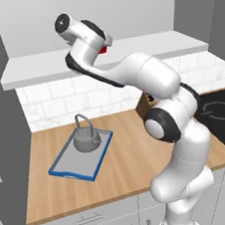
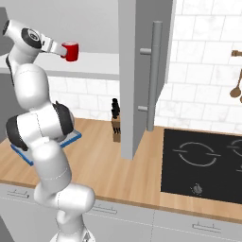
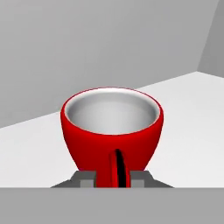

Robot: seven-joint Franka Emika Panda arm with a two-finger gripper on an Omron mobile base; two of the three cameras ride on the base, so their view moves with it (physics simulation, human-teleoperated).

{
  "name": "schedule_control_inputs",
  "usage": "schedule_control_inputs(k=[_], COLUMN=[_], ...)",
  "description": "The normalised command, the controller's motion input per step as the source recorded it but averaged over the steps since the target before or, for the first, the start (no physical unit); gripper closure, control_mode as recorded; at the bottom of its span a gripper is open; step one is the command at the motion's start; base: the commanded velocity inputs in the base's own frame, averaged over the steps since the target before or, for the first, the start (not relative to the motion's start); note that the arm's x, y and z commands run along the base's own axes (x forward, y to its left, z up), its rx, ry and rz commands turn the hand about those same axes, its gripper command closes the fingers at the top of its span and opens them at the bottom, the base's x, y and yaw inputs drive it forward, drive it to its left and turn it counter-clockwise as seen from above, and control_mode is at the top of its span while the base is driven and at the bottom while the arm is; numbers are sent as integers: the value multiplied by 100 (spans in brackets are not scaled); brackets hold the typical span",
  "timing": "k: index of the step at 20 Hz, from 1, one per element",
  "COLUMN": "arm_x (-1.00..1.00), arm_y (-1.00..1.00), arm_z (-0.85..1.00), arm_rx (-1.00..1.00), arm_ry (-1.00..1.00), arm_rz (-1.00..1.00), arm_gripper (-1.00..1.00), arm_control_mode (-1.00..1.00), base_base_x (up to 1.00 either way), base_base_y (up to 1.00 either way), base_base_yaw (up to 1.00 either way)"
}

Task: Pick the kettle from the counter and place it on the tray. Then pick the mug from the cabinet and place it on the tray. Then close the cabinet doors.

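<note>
Mug: small bright red mug with a white inside (image 3: 111, 131), upright on the pale grey shelf (image 3: 192, 127) of the grey wall cabinet (image 1: 102, 58), its side handle turned toward the hand.
Handling: judged light and rigid, with a smooth glazed-looking wall that could slip; probably breakable if knocked off the shelf.
Hold point: the thin side handle, low on the body, where the fingertips (image 3: 87, 180) sit on either side of it.
Gripper: two-finger gripper (image 3: 113, 181) narrowed about the mug's handle and seemingly clamped on it; whether the mug has left the shelf I cannot tell.
Mug contents: nothing visible inside.
Tray: flat rectangular tray with grey base and raised blue rim (image 1: 72, 174), lying on the light wooden butcher-block counter (image 1: 132, 167) below the cabinet, well apart from the mug.
Tray contents: squat grey metal kettle with an arched wire handle (image 1: 86, 138), standing at the far end; the near half is bare, room enough for the mug by my judgement.
Cabinet door: large flat light-grey panel with a long metal bar handle (image 2: 142, 71), standing open.
</note>
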Motion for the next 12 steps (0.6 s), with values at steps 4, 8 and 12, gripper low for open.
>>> schedule_control_inputs(k=[4,8,12], arm_x=[1,-34,-75], arm_y=[-6,-2,0], arm_z=[-1,0,0], arm_rx=[0,0,0], arm_ry=[-11,-6,0], arm_rz=[0,0,4], arm_gripper=[100,100,100], arm_control_mode=[-100,-100,-100], base_base_x=[0,0,0], base_base_y=[0,0,0], base_base_yaw=[0,0,0])
